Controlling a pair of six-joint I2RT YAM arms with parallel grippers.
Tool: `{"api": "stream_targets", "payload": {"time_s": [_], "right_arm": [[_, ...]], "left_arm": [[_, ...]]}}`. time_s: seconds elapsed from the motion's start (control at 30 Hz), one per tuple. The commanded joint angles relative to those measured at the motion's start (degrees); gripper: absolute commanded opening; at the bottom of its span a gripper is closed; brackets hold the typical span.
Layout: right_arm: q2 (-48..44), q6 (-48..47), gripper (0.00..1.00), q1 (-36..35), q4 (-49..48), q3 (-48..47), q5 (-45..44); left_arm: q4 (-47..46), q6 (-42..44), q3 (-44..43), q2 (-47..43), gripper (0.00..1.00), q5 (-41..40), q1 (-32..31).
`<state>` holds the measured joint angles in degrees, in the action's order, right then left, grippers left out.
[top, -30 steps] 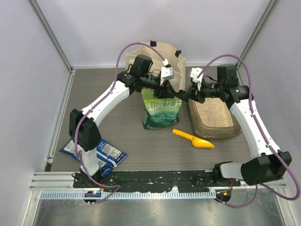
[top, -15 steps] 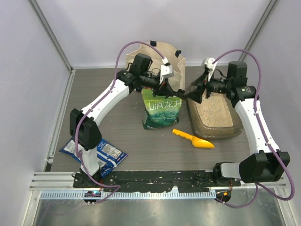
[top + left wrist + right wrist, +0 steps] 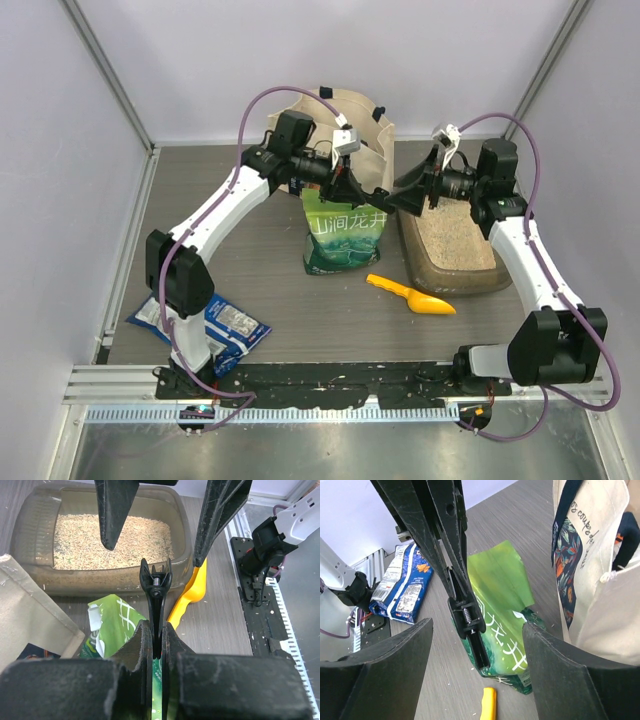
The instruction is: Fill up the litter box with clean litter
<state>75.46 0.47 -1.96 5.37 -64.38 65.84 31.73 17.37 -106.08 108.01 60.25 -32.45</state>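
Your right wrist view cuts the tote bag (image 3: 600, 580) at the top and right edges, the yellow scoop (image 3: 489, 702) at the bottom. Your left pincer (image 3: 157, 635) hides the black clip (image 3: 156, 580)'s lower end and most of the green pouch (image 3: 112, 625).

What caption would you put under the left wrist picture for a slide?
Left jaws shut on a black clip over the green pouch; right jaws open ahead, litter box beyond.

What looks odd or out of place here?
The left gripper pinches a black clip off the table, over the green pouch, whose top stands open with a bent flap. A blue snack bag lies at the near left corner, seemingly unrelated to the job.
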Motion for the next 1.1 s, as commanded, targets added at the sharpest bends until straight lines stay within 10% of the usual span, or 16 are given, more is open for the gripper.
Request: {"api": "stream_targets", "payload": {"time_s": [0.0, 0.9, 1.03, 1.07], "right_arm": [[0.3, 1.6, 0.76, -0.9, -6.5, -1.2, 2.4], [3.3, -0.8, 0.45, -3.7, -4.3, -3.0, 4.8], [3.9, 2.6, 0.23, -3.8, -8.0, -2.8, 6.0], [4.1, 3.1, 0.17, -3.8, -8.4, -2.8, 6.1]], "left_arm": [[-2.3, -2.5, -0.3, -1.3, 0.00, 2.6, 0.3], [-1.8, -3.7, -0.9, -0.4, 0.00, 2.7, 0.5], [-1.7, -4.0, -1.1, -0.2, 0.01, 2.5, 0.5], [-1.7, -4.2, -1.5, 0.1, 0.16, 1.8, 0.5]]}}
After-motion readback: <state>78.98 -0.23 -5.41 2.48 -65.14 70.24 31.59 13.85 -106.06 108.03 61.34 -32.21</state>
